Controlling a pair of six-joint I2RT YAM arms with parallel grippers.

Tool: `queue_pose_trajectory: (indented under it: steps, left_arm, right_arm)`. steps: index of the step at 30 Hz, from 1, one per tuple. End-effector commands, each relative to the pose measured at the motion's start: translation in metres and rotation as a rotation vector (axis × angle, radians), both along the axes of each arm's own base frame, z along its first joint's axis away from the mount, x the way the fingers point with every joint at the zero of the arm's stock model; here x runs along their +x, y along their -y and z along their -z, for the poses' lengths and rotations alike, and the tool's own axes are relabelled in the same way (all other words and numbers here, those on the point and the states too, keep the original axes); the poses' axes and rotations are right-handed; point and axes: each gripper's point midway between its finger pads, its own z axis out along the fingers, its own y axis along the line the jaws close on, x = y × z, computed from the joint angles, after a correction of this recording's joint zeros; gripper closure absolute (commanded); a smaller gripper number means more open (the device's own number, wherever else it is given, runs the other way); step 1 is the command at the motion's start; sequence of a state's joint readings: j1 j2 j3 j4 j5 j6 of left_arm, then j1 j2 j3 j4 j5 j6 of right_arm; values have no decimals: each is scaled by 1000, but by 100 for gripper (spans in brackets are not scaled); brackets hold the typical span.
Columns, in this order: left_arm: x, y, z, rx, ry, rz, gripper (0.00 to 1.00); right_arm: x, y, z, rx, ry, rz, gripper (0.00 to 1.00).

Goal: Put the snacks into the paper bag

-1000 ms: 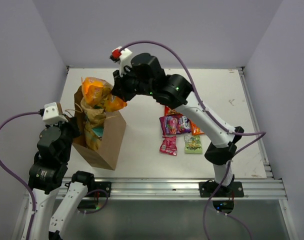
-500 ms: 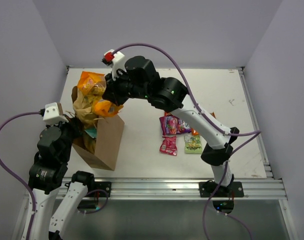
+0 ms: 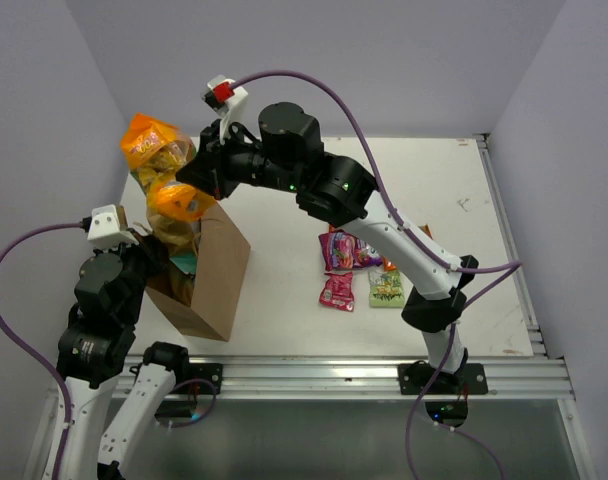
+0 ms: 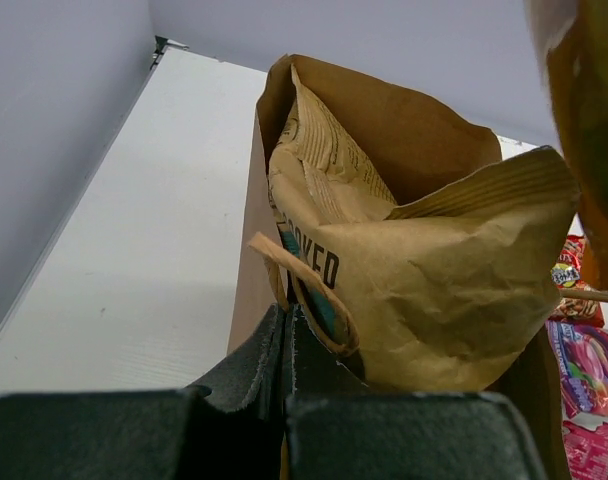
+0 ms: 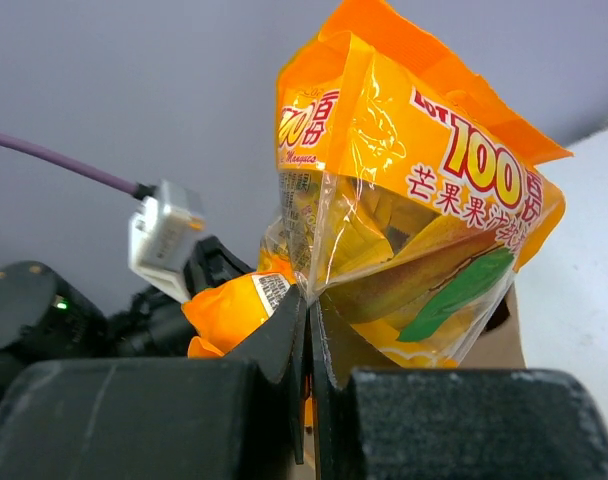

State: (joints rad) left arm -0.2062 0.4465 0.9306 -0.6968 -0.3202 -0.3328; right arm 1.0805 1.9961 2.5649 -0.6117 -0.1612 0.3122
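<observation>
The brown paper bag (image 3: 216,282) stands at the table's left. A tan-blue chip bag (image 4: 424,290) sticks out of its mouth. My left gripper (image 3: 156,262) is shut on the paper bag's near rim (image 4: 274,250), by a twisted handle (image 4: 302,290). My right gripper (image 3: 187,176) is shut on a large orange mango packet (image 3: 150,148) and holds it high, above and left of the bag mouth. Its smaller orange end (image 3: 179,201) hangs at the same jaws. Both ends show in the right wrist view: the larger one (image 5: 424,190) and the smaller one (image 5: 229,312).
Several small packets lie right of centre: a purple-pink one (image 3: 346,248), a pink one (image 3: 336,290), a green one (image 3: 387,287) and red-orange ones (image 3: 390,258). The left wall is close to the held packet. Metal rails run along the table's front and right edges.
My right arm has swung left and upward with the orange packet, from just over the bag mouth to above its far-left side. The left gripper and the bag have stayed put.
</observation>
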Motion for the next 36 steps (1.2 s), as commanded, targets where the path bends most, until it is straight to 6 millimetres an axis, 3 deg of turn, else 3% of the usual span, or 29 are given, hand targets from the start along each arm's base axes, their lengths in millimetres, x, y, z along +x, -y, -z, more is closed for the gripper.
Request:
queue_pose_trajectory:
  steps: [1, 4, 7, 12, 13, 14, 15, 16, 17, 18, 23, 25, 28, 29, 30, 31, 33, 34, 35, 36]
  left_arm:
    - [5, 10, -19, -46, 71, 42, 100]
    - [5, 11, -20, -46, 75, 45, 100]
    - [5, 10, -20, -44, 75, 42, 100]
    - [3, 8, -21, -44, 81, 35, 100]
    - [3, 8, -19, -42, 78, 35, 100]
    - [3, 8, -20, -42, 80, 34, 100]
    - [2, 8, -19, -42, 80, 34, 100]
    - [2, 8, -20, -43, 81, 33, 100]
    - [2, 8, -19, -43, 80, 33, 100]
    - [2, 8, -19, -42, 83, 32, 100]
    - [1, 9, -19, -42, 85, 40, 100]
    - [1, 9, -18, -44, 84, 43, 100]
    - [1, 10, -18, -46, 84, 47, 100]
    - [1, 10, -18, -48, 85, 48, 100]
    - [0, 10, -19, -47, 85, 47, 100]
    - [0, 10, -19, -47, 85, 47, 100]
    - [0, 10, -20, -49, 87, 48, 100]
    - [0, 10, -19, -47, 85, 49, 100]
    - [1, 10, -18, -46, 82, 49, 100]
    - [2, 10, -16, -44, 79, 47, 100]
  right_arm:
    - [-40, 19, -118, 353, 136, -118, 100]
    - [-42, 12, -110, 346, 110, -145, 100]
    - [-43, -1, -87, 303, 49, -169, 100]
    - [-50, -27, 4, 73, -20, -139, 100]
    - [-60, -32, 18, 43, -32, -141, 100]
    - [-58, -36, 51, -23, -61, -109, 100]
    - [-70, -31, 47, -13, -55, -111, 100]
    - [-74, -30, 56, -31, -60, -100, 100]
    - [-76, -28, 78, -80, -72, -81, 100]
    - [-78, -22, 77, -85, -64, -49, 100]
    - [-108, -9, 112, -232, -63, -23, 100]
    - [-112, -4, 111, -255, -45, -4, 100]
    - [-109, 5, 88, -256, -16, 28, 100]
    - [-109, 9, 90, -276, -17, 35, 97]
    - [-109, 10, 88, -281, -12, 31, 87]
    - [-111, 7, 83, -280, -2, 7, 60]
    - [-115, 10, 94, -342, -13, -10, 33]
    - [-116, 11, 83, -328, -8, -12, 26]
    - [-115, 13, 89, -363, -1, -3, 25]
    - [-116, 16, 82, -359, 14, 2, 25]
